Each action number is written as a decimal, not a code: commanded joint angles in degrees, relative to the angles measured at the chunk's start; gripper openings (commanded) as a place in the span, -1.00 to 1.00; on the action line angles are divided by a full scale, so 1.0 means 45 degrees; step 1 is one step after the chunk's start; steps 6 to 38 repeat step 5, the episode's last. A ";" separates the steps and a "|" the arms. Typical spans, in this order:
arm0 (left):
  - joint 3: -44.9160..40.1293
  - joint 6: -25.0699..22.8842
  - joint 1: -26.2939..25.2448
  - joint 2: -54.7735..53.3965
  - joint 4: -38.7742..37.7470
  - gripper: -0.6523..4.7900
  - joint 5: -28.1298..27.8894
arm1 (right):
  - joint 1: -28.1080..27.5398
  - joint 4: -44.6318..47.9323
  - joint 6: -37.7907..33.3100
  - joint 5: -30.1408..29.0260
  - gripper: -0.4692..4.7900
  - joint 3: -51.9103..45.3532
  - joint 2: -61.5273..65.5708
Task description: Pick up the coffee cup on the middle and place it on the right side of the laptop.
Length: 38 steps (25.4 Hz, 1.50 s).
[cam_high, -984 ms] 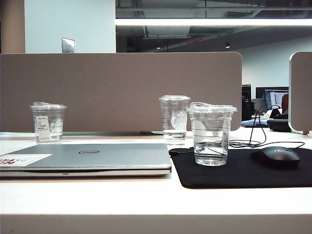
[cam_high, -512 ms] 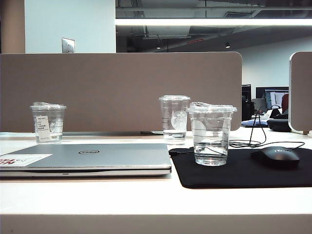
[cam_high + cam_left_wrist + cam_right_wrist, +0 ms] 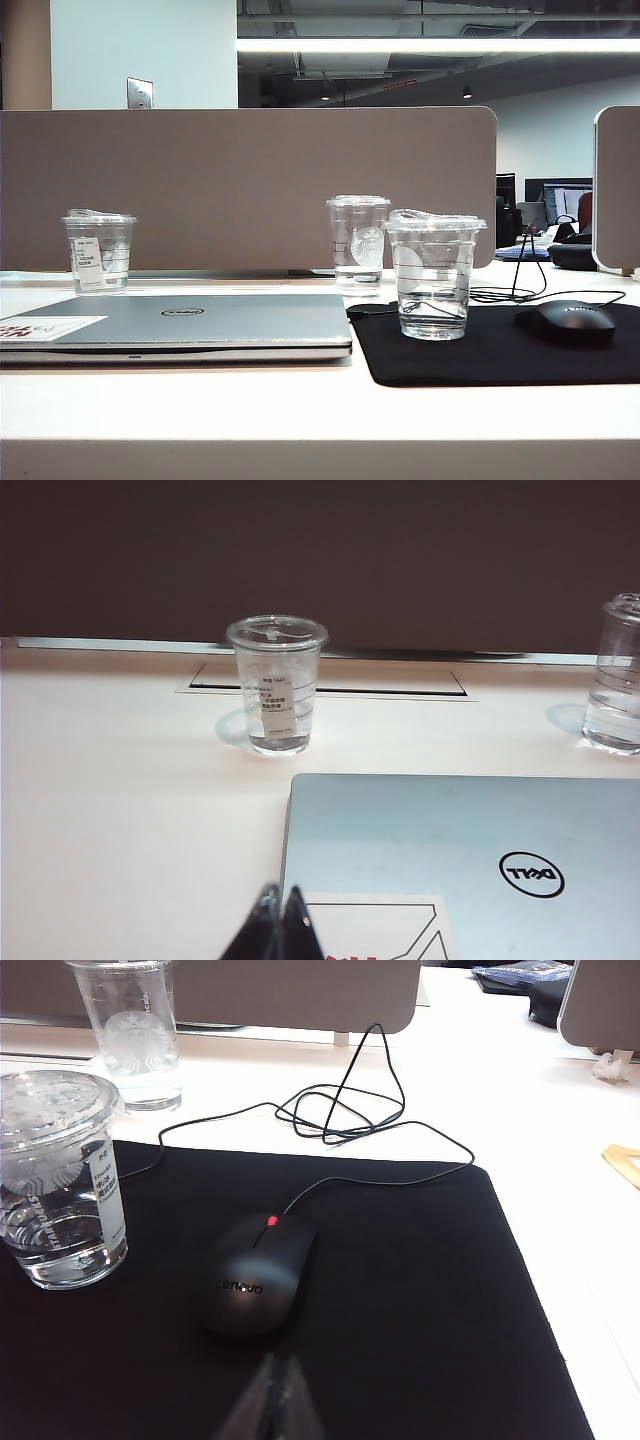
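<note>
The coffee cup [image 3: 433, 275], short, wide and clear with a lid and thin dark lines, stands on the black mouse pad [image 3: 500, 355] just right of the closed silver Dell laptop [image 3: 180, 325]. In the right wrist view this coffee cup [image 3: 60, 1200] holds a little water, and my right gripper [image 3: 281, 1360] hovers shut and empty over the mouse pad [image 3: 420, 1290], just in front of the mouse [image 3: 250, 1280]. My left gripper [image 3: 281, 890] is nearly shut above the laptop's [image 3: 470, 850] corner with the white-and-red sticker [image 3: 380, 930]. Neither gripper shows in the exterior view.
A short labelled cup [image 3: 98, 250] stands behind the laptop at the left. A taller logo cup [image 3: 357, 240] stands behind the coffee cup. A black mouse [image 3: 565, 322] and its looped cable [image 3: 340, 1110] lie to the right. A grey partition [image 3: 250, 185] closes the back.
</note>
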State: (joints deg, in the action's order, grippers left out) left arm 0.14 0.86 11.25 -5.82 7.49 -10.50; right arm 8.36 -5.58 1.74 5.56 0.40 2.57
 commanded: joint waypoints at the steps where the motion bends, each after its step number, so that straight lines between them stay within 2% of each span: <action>1: 0.0049 -0.0087 -0.0015 0.0010 0.0063 -0.78 0.0058 | 0.0010 0.0155 -0.0053 0.0024 -0.84 -0.0073 0.0010; 38: 0.0049 -0.0087 -0.0015 0.0010 0.0063 -0.78 0.0058 | 0.0010 0.0155 -0.0053 0.0024 -0.84 -0.0073 0.0010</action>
